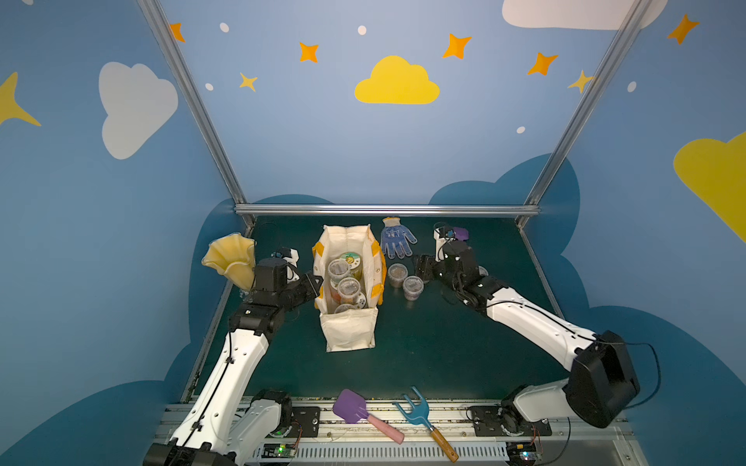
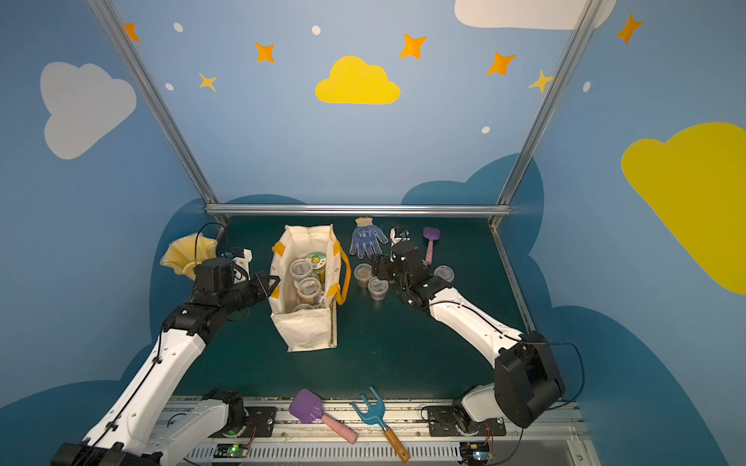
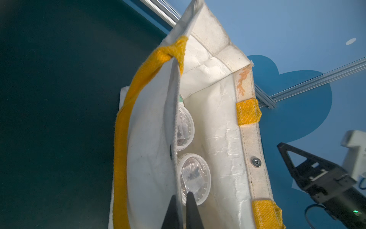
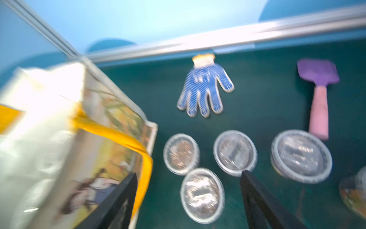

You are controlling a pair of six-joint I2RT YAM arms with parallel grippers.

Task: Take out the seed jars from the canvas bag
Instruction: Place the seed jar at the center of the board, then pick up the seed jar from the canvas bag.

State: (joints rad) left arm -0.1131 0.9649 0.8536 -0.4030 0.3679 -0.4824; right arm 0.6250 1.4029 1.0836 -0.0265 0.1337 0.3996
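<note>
A: Quick, where was the bag?
B: The canvas bag [image 1: 349, 331] stood upright with its mouth open on the green mat [image 1: 444, 363], between the two arms.
A: Left hand state?
B: The left gripper [image 3: 181, 197] was clamped narrow on the bag's side wall at the rim. One finger was inside and one outside, beside the yellow handle [image 3: 124, 138].
A: Right one?
B: The right gripper [image 4: 188, 176] had its jaws spread wide and gripped nothing. That wrist view was blurred. The gripper hung over the mat just off the bag's other side.
A: Jars in the bag?
B: Yes. Both top views showed a back cup [image 1: 338, 267] and a centre cup [image 1: 349, 287] lying on top. A pictured-lid jar [image 1: 352, 258] sat just behind them, toward the rear wall. Another lid edge showed by the front wall, but I couldn't tell what kind.
A: Jars out?
B: The right wrist view showed four lidded cups upright on the mat. A brown-seed cup [image 4: 181, 153] was nearest the bag, with a second cup [image 4: 234, 152] next to it. A third cup [image 4: 202, 195] showed right at the tip of the right-hand finger. A fourth cup [image 4: 301, 156] stood by the spade.
A: Clutter?
B: A blue dotted glove [image 1: 395, 242] lay flat behind the cups, near a purple spade [image 4: 318, 95]. A yellow ruffled vase [image 1: 230, 256] stood behind the left arm. A front spade [image 1: 363, 415] and a teal hand fork [image 1: 420, 419] lay at the front edge.
</note>
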